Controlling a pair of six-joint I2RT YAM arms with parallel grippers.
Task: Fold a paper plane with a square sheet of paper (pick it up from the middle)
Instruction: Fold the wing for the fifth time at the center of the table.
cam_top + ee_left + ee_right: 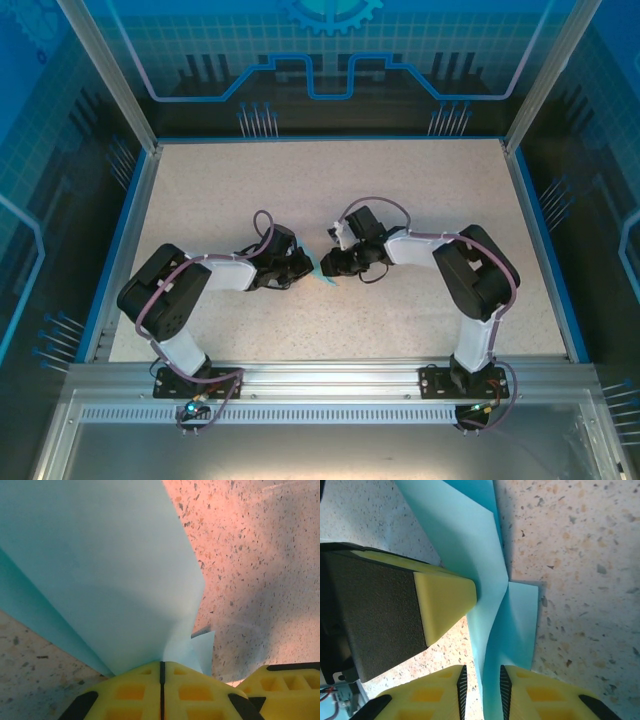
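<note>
The light-blue sheet of paper (323, 271) is folded into layers and stands on edge between the two grippers at the table's middle. My left gripper (303, 265) is shut on its lower edge, and in the left wrist view the paper (100, 570) fans up out of the closed yellow fingertips (161, 666). My right gripper (482, 672) is open by a narrow gap, with a creased flap of the paper (470, 535) running between its fingers (530, 695). The left gripper's yellow fingertip (445, 600) presses the paper from the left in the right wrist view.
The speckled table (330, 190) is ringed by a blue border (130, 230) and aluminium frame posts (110, 70). Both arm bases (190, 380) sit on the rail at the near edge. A right gripper finger (285, 685) shows low right in the left wrist view.
</note>
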